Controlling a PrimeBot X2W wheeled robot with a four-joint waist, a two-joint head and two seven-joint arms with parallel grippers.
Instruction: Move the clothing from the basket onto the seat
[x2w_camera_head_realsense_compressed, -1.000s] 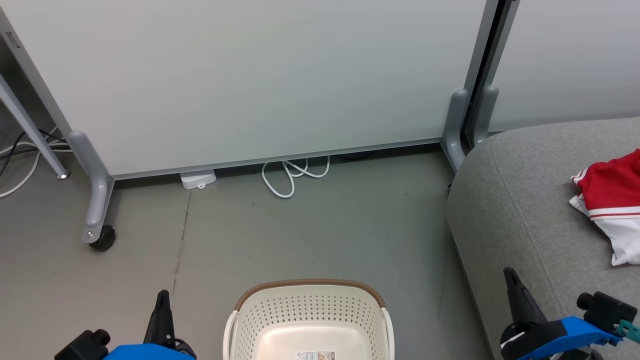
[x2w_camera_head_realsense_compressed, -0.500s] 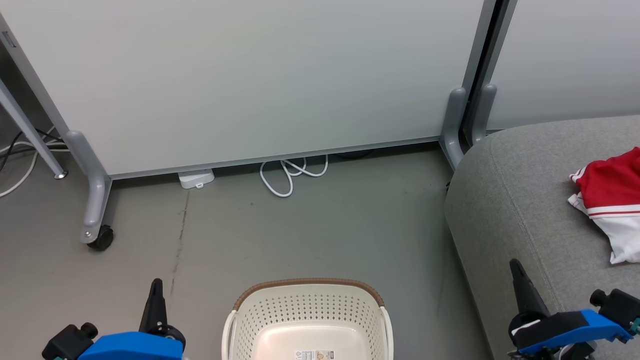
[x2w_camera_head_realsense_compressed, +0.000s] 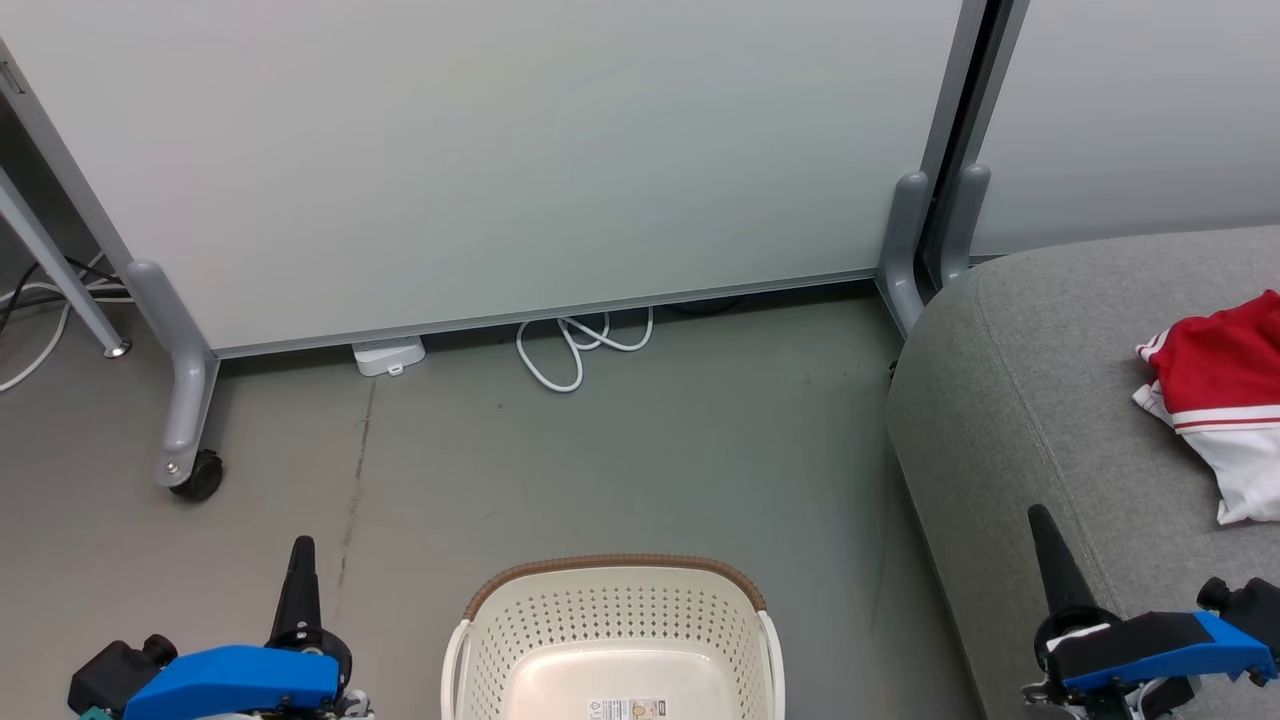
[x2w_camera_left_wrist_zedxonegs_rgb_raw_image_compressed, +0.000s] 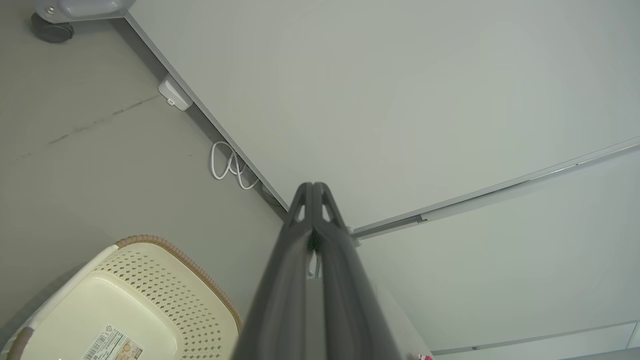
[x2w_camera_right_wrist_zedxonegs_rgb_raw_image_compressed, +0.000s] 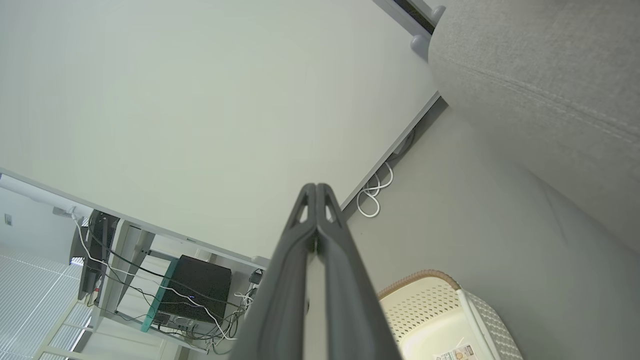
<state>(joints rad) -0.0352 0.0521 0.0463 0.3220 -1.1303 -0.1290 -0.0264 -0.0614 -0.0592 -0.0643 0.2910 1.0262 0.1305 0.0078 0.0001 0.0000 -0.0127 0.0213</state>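
Observation:
Red clothing (x2w_camera_head_realsense_compressed: 1225, 385) with white trim lies bunched on the grey seat (x2w_camera_head_realsense_compressed: 1010, 410) at the right edge of the head view. The cream basket (x2w_camera_head_realsense_compressed: 614, 640) with a brown rim stands on the floor at bottom centre, and the part of its bottom that shows is bare but for a label; it also appears as the basket (x2w_camera_left_wrist_zedxonegs_rgb_raw_image_compressed: 125, 305) and the basket (x2w_camera_right_wrist_zedxonegs_rgb_raw_image_compressed: 440, 320) in the wrist views. My left gripper (x2w_camera_head_realsense_compressed: 300, 548) is shut, left of the basket, holding nothing. My right gripper (x2w_camera_head_realsense_compressed: 1040, 518) is shut over the seat's front edge, below the clothing and apart from it. The seat (x2w_camera_right_wrist_zedxonegs_rgb_raw_image_compressed: 550, 85) shows at upper right.
Grey partition panels (x2w_camera_head_realsense_compressed: 520, 150) on castor feet (x2w_camera_head_realsense_compressed: 190, 470) stand behind the floor. A white cable loop (x2w_camera_head_realsense_compressed: 575, 350) and a small white box (x2w_camera_head_realsense_compressed: 388, 355) lie at the panel's base. More cables (x2w_camera_head_realsense_compressed: 40, 300) and a metal leg are at far left.
The left gripper has shifted left and slightly up in the head view. The right gripper has shifted slightly right and up. The scene has slid a little, so the camera moved.

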